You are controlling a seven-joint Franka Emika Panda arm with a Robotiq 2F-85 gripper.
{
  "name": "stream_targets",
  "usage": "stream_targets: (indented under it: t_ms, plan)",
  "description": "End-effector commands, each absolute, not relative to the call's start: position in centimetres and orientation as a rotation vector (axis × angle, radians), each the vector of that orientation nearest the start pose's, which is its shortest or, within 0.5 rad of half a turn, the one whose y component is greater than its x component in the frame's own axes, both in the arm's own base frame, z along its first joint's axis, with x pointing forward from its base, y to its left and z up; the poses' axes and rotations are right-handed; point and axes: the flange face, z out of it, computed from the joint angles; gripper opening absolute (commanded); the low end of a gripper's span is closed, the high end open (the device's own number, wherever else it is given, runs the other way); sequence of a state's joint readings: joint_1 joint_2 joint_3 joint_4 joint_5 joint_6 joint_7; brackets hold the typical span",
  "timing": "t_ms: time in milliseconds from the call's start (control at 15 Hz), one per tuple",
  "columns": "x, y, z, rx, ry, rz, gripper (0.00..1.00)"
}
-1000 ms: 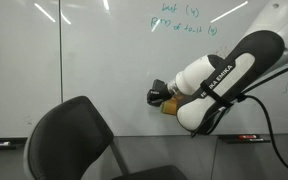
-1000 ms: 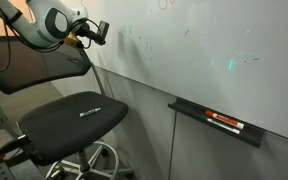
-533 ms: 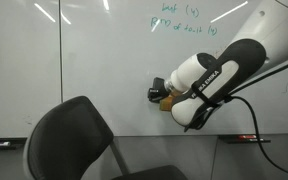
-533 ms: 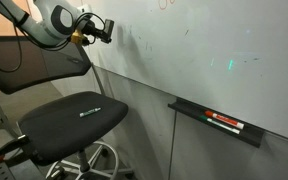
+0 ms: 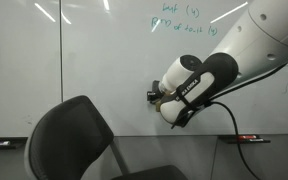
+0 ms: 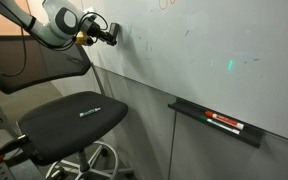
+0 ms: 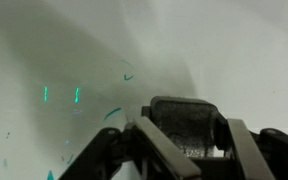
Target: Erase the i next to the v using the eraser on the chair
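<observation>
My gripper [image 5: 152,96] is shut on a dark eraser [image 7: 184,125] and holds it right at the whiteboard [image 5: 94,60]; it also shows in an exterior view [image 6: 111,33]. In the wrist view the eraser fills the space between my fingers [image 7: 254,150]. Just ahead of it on the board are a tiny teal v-shaped tick [image 7: 129,76] and a short teal stroke [image 7: 114,113]; I cannot tell for sure which mark is the i. The black chair [image 5: 69,140] stands below the board, with a marker on its seat [image 6: 74,120].
Larger teal words [image 5: 184,20] sit high on the board, and an orange scribble [image 6: 164,3] is at the top edge. A marker tray [image 6: 219,125] with a red marker hangs below the board. A cable [image 5: 246,150] trails from my arm.
My arm has moved with the eraser, the gripper hardly shifting in one exterior view and going slightly rightward, closer to the board, in the other. The chair has not moved.
</observation>
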State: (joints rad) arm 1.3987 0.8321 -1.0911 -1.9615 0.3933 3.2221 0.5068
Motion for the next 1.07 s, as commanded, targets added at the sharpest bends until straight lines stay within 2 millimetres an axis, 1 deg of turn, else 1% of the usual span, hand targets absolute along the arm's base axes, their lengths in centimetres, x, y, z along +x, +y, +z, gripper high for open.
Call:
stream_targets:
  t_ms: [0,200,400,600,1000]
  plan:
    - [62.2,27.6,35.6,-2.827,0.194,-1.616,0.32]
    - [63.5,26.6,35.4,-2.901,0.222,-1.569,0.32]
    - [64.8,25.2,35.2,-2.983,0.26,-1.488,0.32]
    - [66.3,23.6,35.3,-3.044,0.323,-1.413,0.32]
    - [67.8,22.1,35.7,-3.123,0.452,-1.294,0.32]
